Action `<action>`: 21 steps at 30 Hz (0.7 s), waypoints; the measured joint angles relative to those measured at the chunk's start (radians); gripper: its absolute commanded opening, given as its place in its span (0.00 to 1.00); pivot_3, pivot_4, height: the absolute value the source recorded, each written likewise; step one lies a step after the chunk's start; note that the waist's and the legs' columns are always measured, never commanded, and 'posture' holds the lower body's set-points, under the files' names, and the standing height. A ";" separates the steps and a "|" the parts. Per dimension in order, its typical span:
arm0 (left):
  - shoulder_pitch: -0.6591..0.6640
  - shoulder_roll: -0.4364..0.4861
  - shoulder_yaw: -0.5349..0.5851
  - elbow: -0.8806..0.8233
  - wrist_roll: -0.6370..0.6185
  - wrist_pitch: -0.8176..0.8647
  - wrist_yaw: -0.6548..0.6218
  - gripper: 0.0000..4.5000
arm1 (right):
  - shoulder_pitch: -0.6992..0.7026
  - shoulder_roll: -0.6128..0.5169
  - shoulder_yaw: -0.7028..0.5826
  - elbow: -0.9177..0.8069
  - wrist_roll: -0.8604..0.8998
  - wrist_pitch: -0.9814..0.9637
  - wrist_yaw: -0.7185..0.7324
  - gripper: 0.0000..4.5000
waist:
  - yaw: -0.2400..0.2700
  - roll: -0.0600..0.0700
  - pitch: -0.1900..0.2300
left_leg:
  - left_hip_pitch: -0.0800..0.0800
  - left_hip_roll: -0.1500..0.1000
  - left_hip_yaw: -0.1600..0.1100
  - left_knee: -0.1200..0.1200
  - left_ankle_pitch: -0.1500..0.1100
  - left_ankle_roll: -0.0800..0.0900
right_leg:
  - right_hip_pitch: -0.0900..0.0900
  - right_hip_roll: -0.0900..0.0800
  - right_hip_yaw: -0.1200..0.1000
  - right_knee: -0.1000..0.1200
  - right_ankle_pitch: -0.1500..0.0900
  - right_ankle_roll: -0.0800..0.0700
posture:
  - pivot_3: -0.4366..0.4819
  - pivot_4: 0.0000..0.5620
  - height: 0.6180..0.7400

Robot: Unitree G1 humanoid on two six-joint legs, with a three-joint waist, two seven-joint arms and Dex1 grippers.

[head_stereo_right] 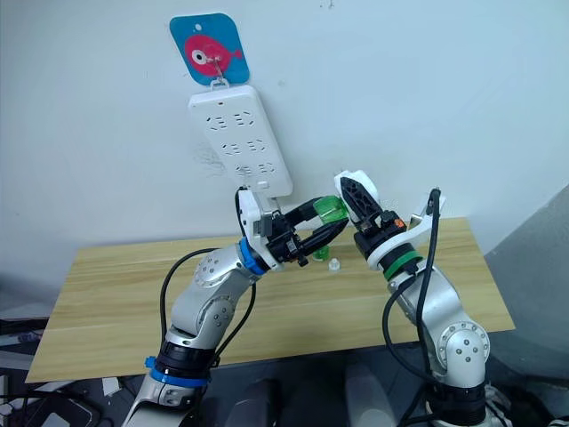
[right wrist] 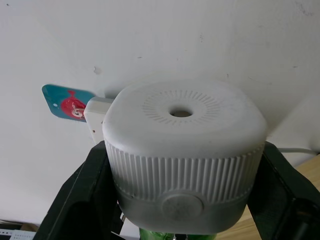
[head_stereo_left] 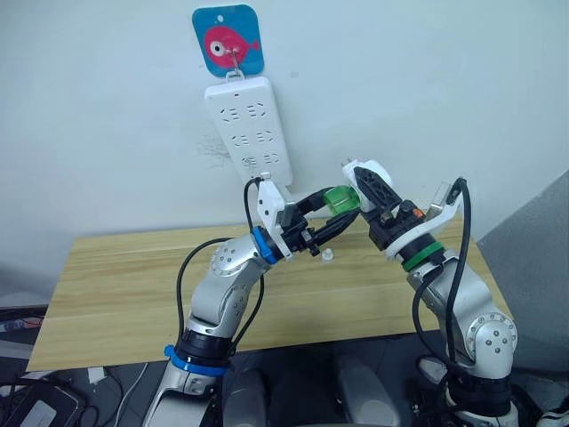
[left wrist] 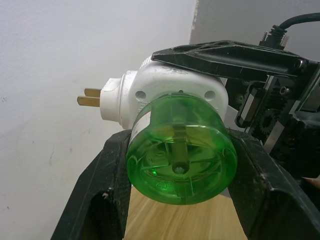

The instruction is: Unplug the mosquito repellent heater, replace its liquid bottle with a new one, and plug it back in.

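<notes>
The mosquito repellent heater (right wrist: pixel 182 150), a white rounded unit with a vented face, is held in the air above the table with my right gripper (head_stereo_left: pixel 366 191) shut on its ribbed sides. Its two metal prongs (left wrist: pixel 90 97) stick out free of any socket. A green translucent liquid bottle (left wrist: pixel 180 150) sits with its neck in the heater's underside (left wrist: pixel 170 90). My left gripper (head_stereo_left: pixel 333 213) is shut on this bottle, one black finger (left wrist: pixel 100 200) on each side. Both grippers meet to the right of the power strip's lower end.
A long white power strip (head_stereo_left: pixel 249 129) hangs on the wall from a blue fish hook (head_stereo_left: pixel 228 40). A small whitish cap (head_stereo_left: pixel 327 256) lies on the wooden table (head_stereo_left: pixel 133 285) under the grippers. A grey panel (head_stereo_left: pixel 533 267) stands at the right.
</notes>
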 measured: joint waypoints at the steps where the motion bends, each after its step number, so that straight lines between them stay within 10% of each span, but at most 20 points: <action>1: 0.001 0.001 0.000 0.000 0.001 0.000 0.000 0.51 | 0.000 0.001 0.001 0.002 0.002 0.000 0.000 0.66 | 0.000 0.000 0.000 | 0.000 0.000 0.000 0.000 0.000 0.000 | 0.000 0.000 0.000 0.000 0.000 0.000 | 0.26 0.33 0.88; 8: 0.017 0.012 -0.010 -0.008 0.013 -0.025 0.000 0.51 | 0.002 0.006 0.008 0.003 0.015 -0.001 0.001 0.66 | 0.000 0.000 0.000 | 0.000 0.000 0.000 0.000 0.000 0.000 | 0.000 0.000 0.000 0.000 0.000 0.000 | 0.26 0.33 0.88; 15: 0.032 0.058 -0.023 -0.001 0.059 -0.014 0.004 1.00 | 0.003 0.000 0.012 0.004 0.015 -0.002 0.018 0.66 | 0.000 0.000 0.000 | 0.000 0.000 0.000 0.000 0.000 0.000 | 0.000 0.000 0.000 0.001 0.000 0.000 | 0.26 0.32 0.88; 21: 0.126 0.204 0.024 -0.056 0.035 0.028 -0.053 1.00 | 0.001 -0.146 -0.025 0.002 -0.032 0.025 0.051 0.66 | -0.001 0.001 0.000 | 0.000 0.000 0.000 0.000 0.000 0.000 | -0.001 0.000 0.000 0.001 0.000 0.000 | 0.26 0.32 0.88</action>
